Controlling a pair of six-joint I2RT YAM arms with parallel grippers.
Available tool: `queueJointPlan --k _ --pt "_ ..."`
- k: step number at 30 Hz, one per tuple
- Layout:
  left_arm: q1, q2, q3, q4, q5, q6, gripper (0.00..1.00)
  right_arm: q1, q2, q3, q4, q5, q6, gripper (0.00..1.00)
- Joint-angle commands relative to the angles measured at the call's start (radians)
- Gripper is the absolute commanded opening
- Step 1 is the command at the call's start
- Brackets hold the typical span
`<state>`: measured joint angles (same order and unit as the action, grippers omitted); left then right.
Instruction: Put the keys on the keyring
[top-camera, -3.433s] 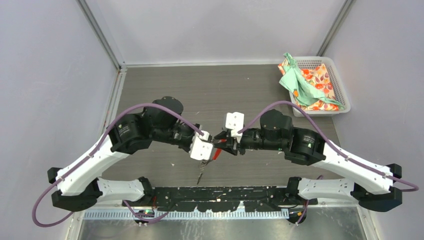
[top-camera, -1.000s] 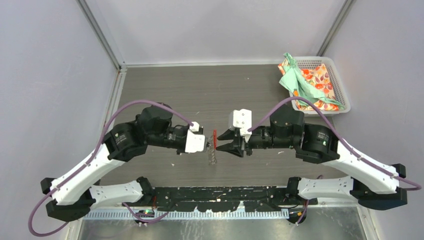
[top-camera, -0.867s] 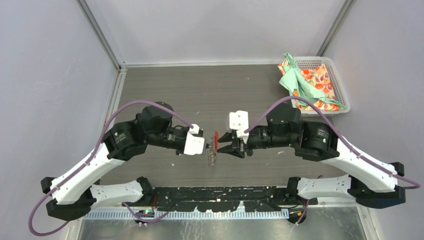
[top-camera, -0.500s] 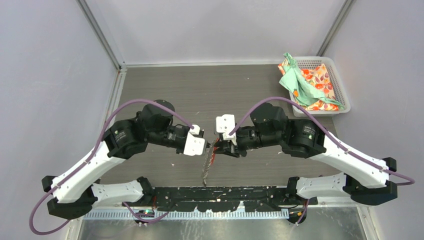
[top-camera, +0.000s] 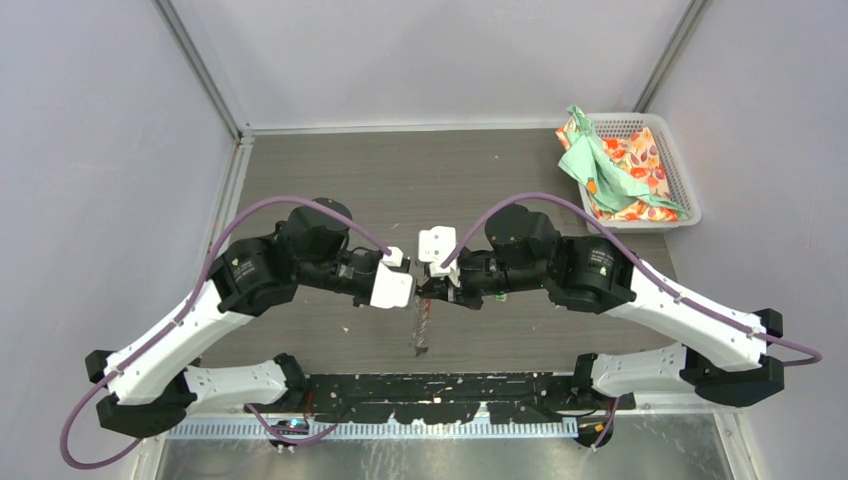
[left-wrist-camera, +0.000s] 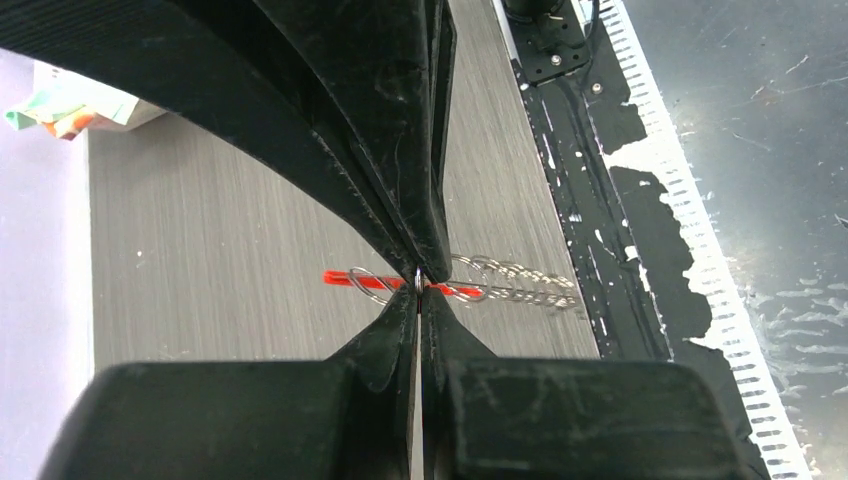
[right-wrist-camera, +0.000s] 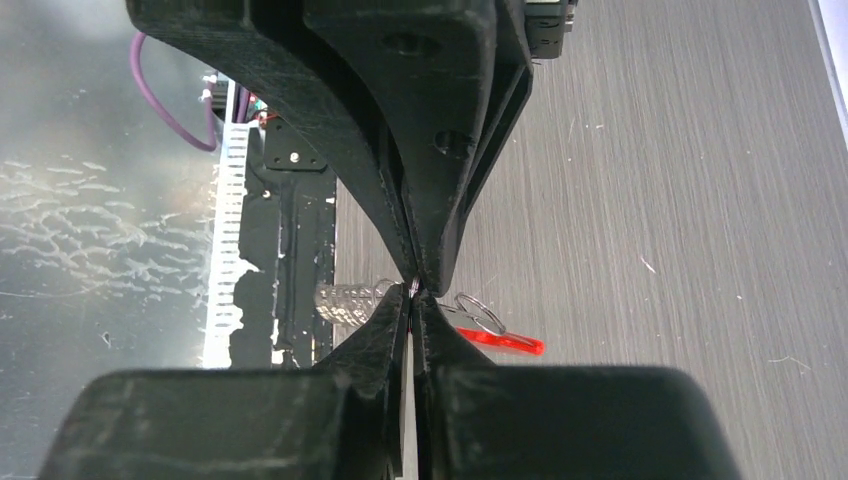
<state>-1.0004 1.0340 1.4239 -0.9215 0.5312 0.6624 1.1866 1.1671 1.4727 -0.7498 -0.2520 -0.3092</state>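
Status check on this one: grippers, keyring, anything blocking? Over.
Left gripper shut on keyring; right gripper shut on it too, tip to tip. Red tab clear of the fingers. Keys not in sight. Nothing in the way.

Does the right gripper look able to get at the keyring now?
Likely yes: the right gripper seems closed on the keyring, and the left gripper holds it from the opposite side, not blocking.

Right jaws now tight on keyring
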Motion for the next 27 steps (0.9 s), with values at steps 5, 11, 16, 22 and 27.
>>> queueJointPlan --k 5,11,16,22,27 --pt "0.001 -0.036 0.015 0.080 0.014 -0.082 0.07 0.000 -0.042 -0.012 0.097 0.072 -0.001 0.01" --pt "0.002 -0.106 -0.083 0.169 -0.007 -0.235 0.28 0.000 -0.226 -0.238 0.435 0.055 0.091 0.01" --pt "0.005 -0.128 -0.125 0.220 -0.005 -0.259 0.27 0.000 -0.308 -0.398 0.723 0.044 0.198 0.01" --pt "0.005 -0.107 -0.106 0.265 -0.009 -0.288 0.25 0.000 -0.294 -0.449 0.849 0.021 0.237 0.01" --pt "0.005 -0.111 -0.088 0.255 0.018 -0.301 0.17 0.000 -0.296 -0.440 0.799 0.004 0.231 0.01"
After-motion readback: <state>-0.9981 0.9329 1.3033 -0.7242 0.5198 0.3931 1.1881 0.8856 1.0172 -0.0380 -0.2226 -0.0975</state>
